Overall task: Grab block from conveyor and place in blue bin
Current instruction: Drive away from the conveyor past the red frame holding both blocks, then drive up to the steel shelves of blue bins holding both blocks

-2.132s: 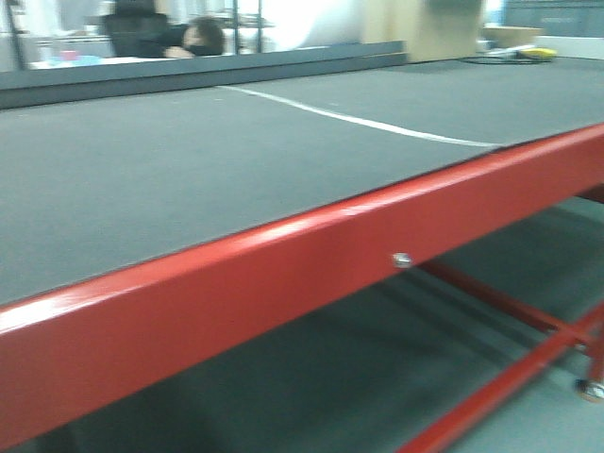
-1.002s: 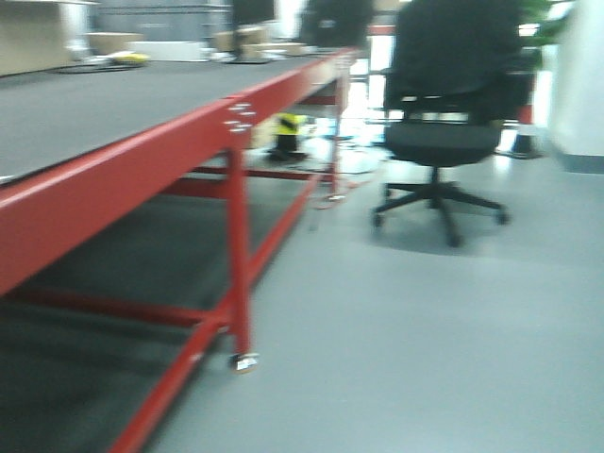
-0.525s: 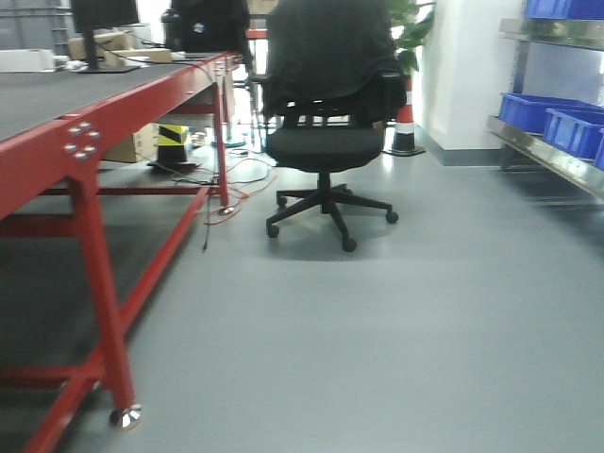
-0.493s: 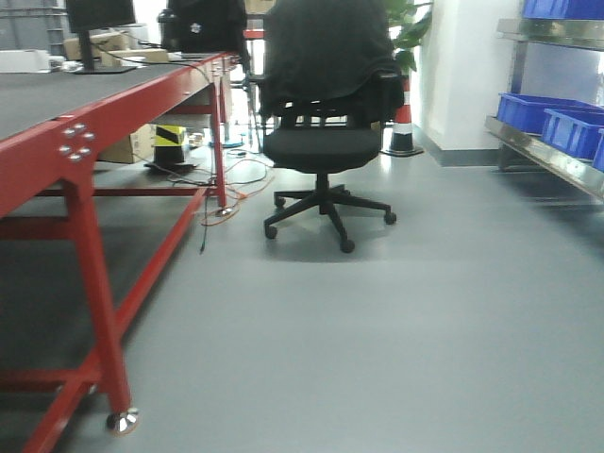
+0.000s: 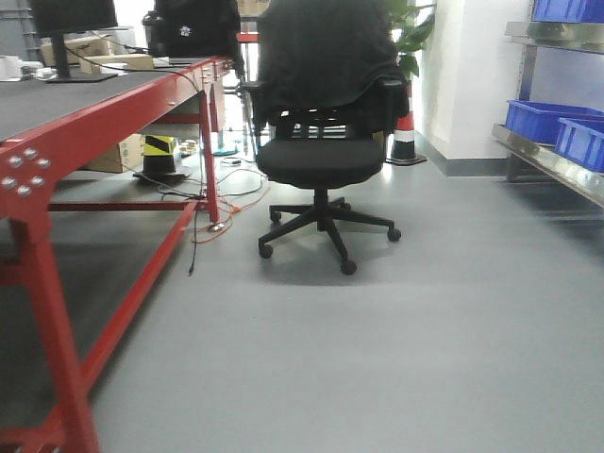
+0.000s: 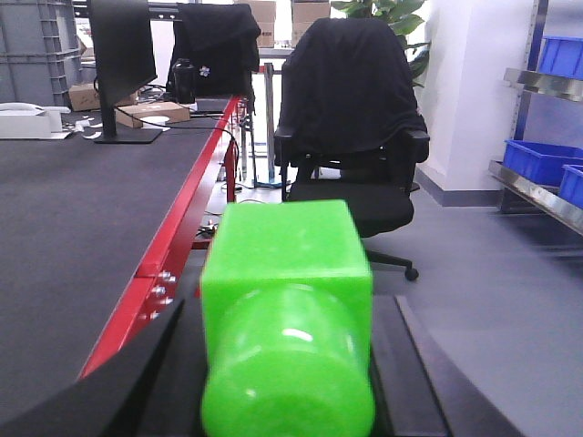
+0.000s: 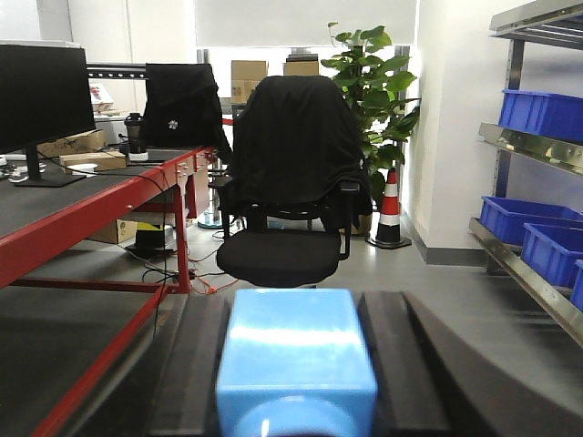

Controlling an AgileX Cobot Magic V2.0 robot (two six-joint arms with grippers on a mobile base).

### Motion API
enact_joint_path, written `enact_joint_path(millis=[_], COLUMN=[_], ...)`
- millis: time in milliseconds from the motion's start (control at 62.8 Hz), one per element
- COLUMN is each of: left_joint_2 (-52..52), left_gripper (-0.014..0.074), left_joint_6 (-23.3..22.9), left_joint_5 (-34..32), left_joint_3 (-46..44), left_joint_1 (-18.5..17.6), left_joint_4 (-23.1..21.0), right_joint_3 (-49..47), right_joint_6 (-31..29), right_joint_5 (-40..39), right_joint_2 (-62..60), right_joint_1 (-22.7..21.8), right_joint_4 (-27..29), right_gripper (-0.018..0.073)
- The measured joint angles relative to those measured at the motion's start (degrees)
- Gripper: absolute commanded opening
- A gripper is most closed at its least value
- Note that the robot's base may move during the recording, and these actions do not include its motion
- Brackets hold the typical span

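Note:
A bright green block (image 6: 287, 273) fills the left wrist view, and my left gripper (image 6: 290, 364) is shut on it between dark fingers (image 6: 168, 364). In the right wrist view my right gripper (image 7: 293, 382) is shut on a light blue block (image 7: 296, 346). The conveyor (image 5: 57, 99), dark grey belt on a red frame, runs along the left, also in the wrist views as the conveyor (image 6: 82, 209) and conveyor (image 7: 55, 205). Blue bins (image 5: 543, 118) sit on a metal shelf at the right, seen too as blue bins (image 7: 510, 218). Neither gripper shows in the front view.
A black office chair (image 5: 321, 160) with a dark jacket stands in the aisle ahead. Cables (image 5: 212, 222) trail on the floor by the conveyor leg. A traffic cone (image 5: 406, 132) and plant stand behind. A monitor (image 6: 123, 64) stands on the belt.
The front view has swung right, from the conveyor belt to the aisle, chair and shelf of blue bins. In the last half second the conveyor has slid further left.

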Motion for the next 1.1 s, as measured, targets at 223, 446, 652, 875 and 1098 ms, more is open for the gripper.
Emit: enact_joint_path(millis=[223, 446, 652, 875, 1098], left_joint_2=[0.0, 0.0, 0.0, 0.0, 0.0], left_gripper=[-0.0111, -0.0111, -0.0111, -0.0111, -0.0111], left_joint_6=[0.0, 0.0, 0.0, 0.0, 0.0], left_joint_5=[0.0, 0.0, 0.0, 0.0, 0.0], left_joint_3=[0.0, 0.0, 0.0, 0.0, 0.0], left_joint_1=[0.0, 0.0, 0.0, 0.0, 0.0], left_joint_4=[0.0, 0.0, 0.0, 0.0, 0.0], right_joint_3=[0.0, 0.0, 0.0, 0.0, 0.0], right_joint_6=[0.0, 0.0, 0.0, 0.0, 0.0], right_joint_5=[0.0, 0.0, 0.0, 0.0, 0.0], right_joint_2=[0.0, 0.0, 0.0, 0.0, 0.0], right_joint_1=[0.0, 0.0, 0.0, 0.0, 0.0], right_joint_4=[0.0, 0.0, 0.0, 0.0, 0.0], right_gripper=[-0.0162, -0.0162, -0.0162, -0.0162, -0.0162])
